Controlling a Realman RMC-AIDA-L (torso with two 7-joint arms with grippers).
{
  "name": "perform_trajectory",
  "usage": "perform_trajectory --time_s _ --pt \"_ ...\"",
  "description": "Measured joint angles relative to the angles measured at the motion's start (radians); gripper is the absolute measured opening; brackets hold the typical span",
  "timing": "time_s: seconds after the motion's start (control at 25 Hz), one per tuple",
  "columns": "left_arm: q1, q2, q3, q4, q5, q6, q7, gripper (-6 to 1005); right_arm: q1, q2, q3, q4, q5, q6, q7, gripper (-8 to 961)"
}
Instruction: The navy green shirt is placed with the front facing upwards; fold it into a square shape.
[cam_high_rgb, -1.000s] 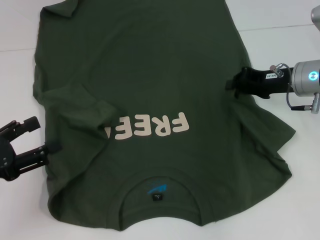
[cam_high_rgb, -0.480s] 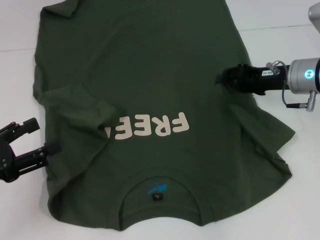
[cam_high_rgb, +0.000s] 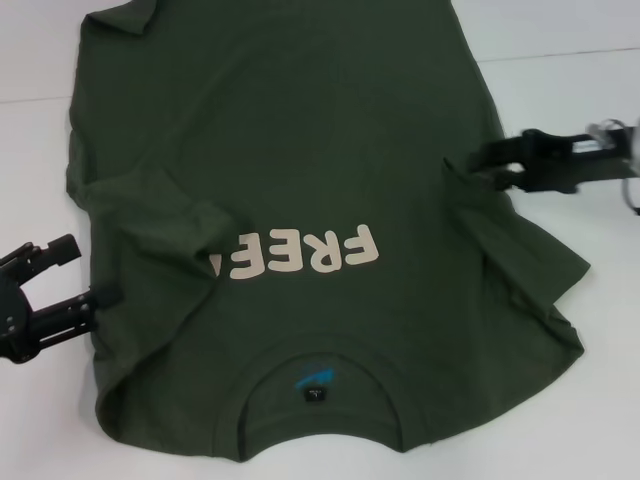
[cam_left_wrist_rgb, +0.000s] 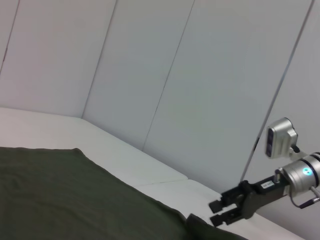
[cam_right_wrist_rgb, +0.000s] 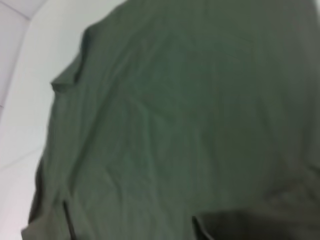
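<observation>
Navy green shirt (cam_high_rgb: 300, 200), soft and limp, is lying print-up on the tabletop (cam_high_rgb: 560, 30); right gripper (cam_high_rgb: 478, 160) is letting go of its right-edge fold; left gripper (cam_high_rgb: 80, 275), jaws wide, is waiting by the left sleeve.

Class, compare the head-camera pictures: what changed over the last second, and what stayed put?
The right hand reached in over the navy green shirt's right edge, then drew back outward, leaving a small raised pucker of cloth there. The left hand stayed at the left edge; the print and collar did not shift.
</observation>
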Motion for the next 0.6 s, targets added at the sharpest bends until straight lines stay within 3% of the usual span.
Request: perform_trajectory --time_s 0.12,0.24,0.44,0.6 --pt "-0.004 -0.001 0.000 0.001 0.000 0.000 -0.004 932 -0.036 -0.036 -0.003 -0.019 -0.010 -0.059 0.004 602" --pt "-0.009 -0.001 0.000 0.001 0.000 0.000 -0.012 932 -0.074 -0.054 -0.004 -0.072 -0.030 -0.108 0.025 602" --pt "-0.021 -0.001 0.002 -0.001 0.000 0.008 -0.016 932 -0.111 -0.057 -0.009 -0.134 -0.060 -0.173 0.031 603" --pt "-0.022 -0.001 0.001 -0.002 -0.004 0.011 -0.017 932 -0.106 -0.044 -0.029 -0.131 -0.139 -0.175 0.028 603"
